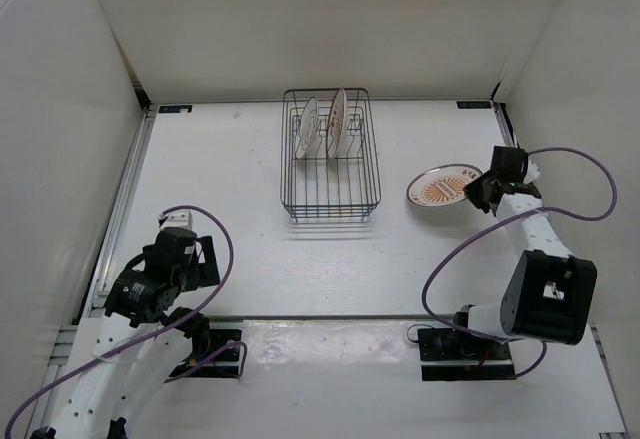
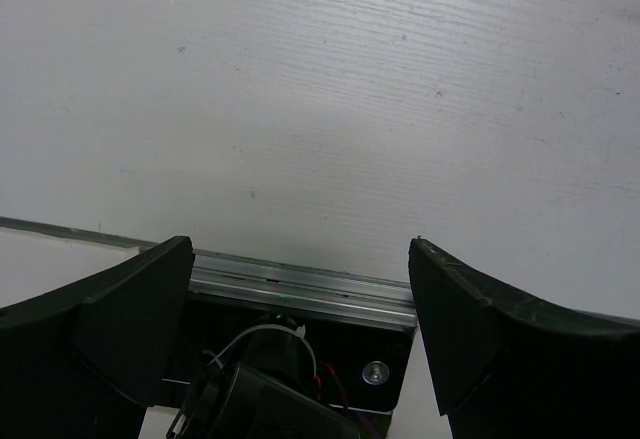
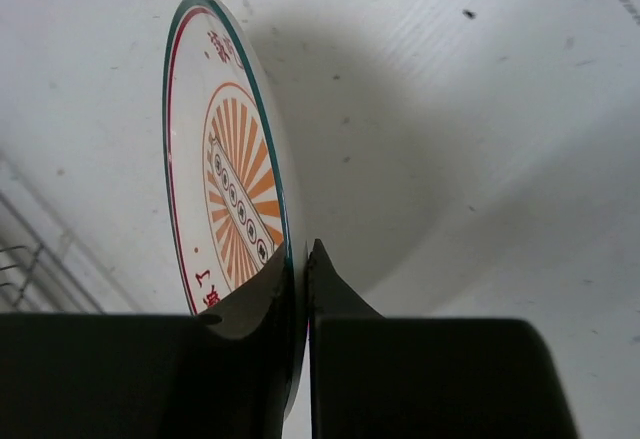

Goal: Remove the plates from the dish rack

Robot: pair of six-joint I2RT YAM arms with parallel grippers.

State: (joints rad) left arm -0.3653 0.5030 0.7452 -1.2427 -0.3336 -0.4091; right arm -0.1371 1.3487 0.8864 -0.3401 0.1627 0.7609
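Black right gripper (image 3: pixel 302 251) pinches round glossy sunburst plate (image 3: pixel 230 149) — thin-rimmed.

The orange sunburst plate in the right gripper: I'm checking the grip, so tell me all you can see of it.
This round, glossy white plate with orange sunburst centre, red lettering and dark green rim is outside the dark wire dish rack, to its right, over the white table. The right gripper pinches its edge, one finger on each face. Contact with the table cannot be told.
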